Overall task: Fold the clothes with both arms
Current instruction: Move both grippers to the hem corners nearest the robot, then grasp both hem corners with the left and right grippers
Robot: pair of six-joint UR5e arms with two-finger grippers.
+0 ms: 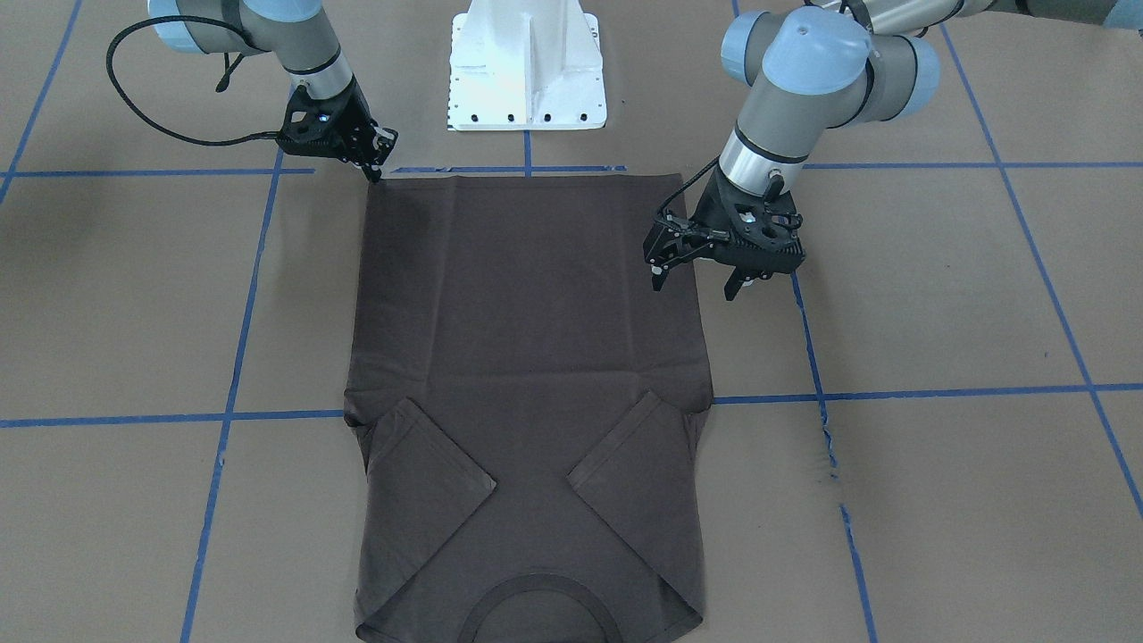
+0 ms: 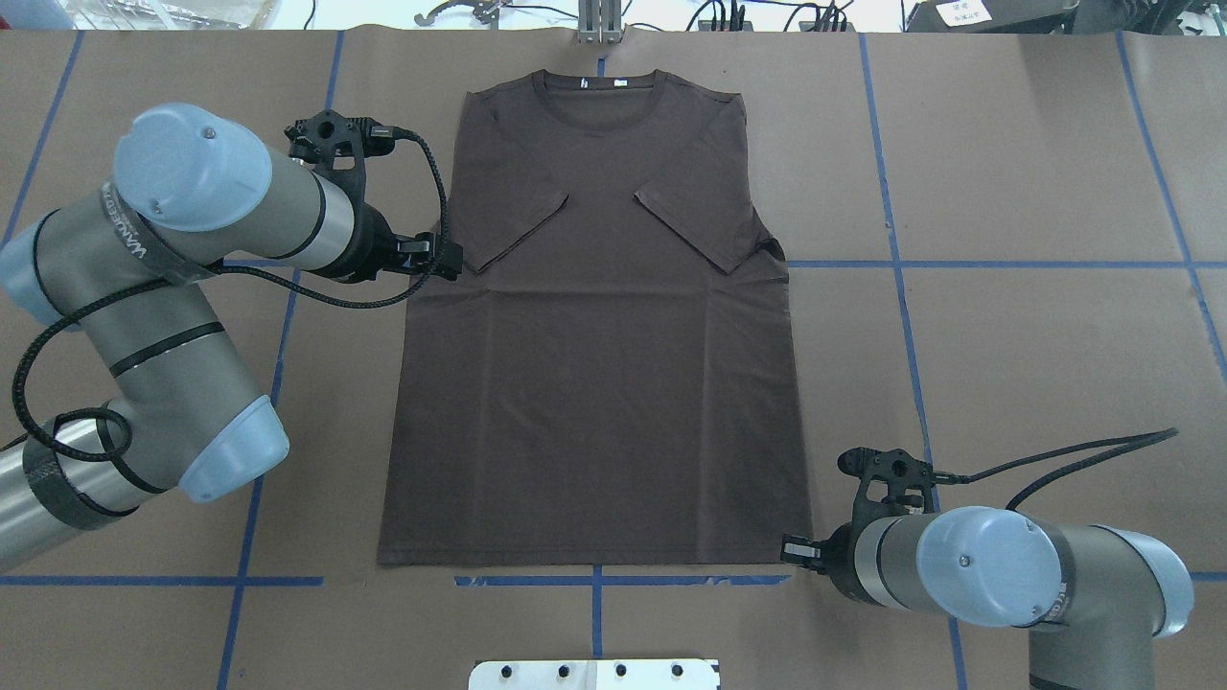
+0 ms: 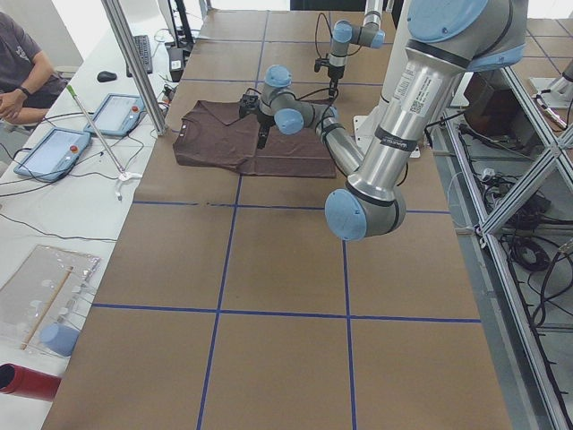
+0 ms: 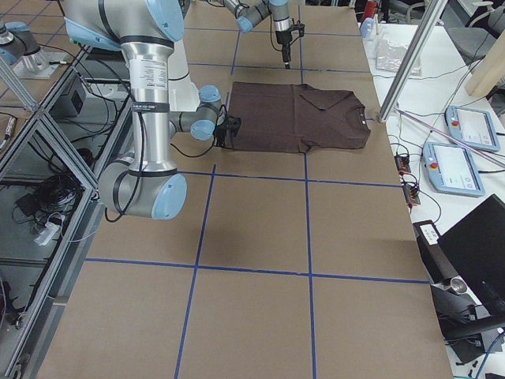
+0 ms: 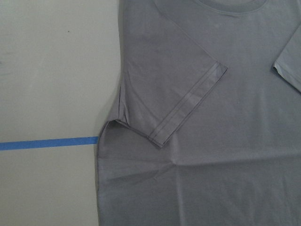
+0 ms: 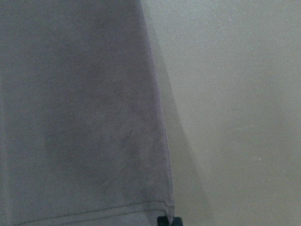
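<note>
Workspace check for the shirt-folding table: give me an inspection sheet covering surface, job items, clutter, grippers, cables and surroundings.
Surface: brown table with a blue tape grid.
Job's things: T-shirt lying flat, both sleeves folded inward, collar away from the robot.
Clutter: nothing seen around the shirt.
Grippers: left gripper open over the shirt's side edge; right gripper at a hem corner, closed on it.
Cables: black cable loops beside the right wrist.
Surroundings: white pedestal; a person seated by tablets.
</note>
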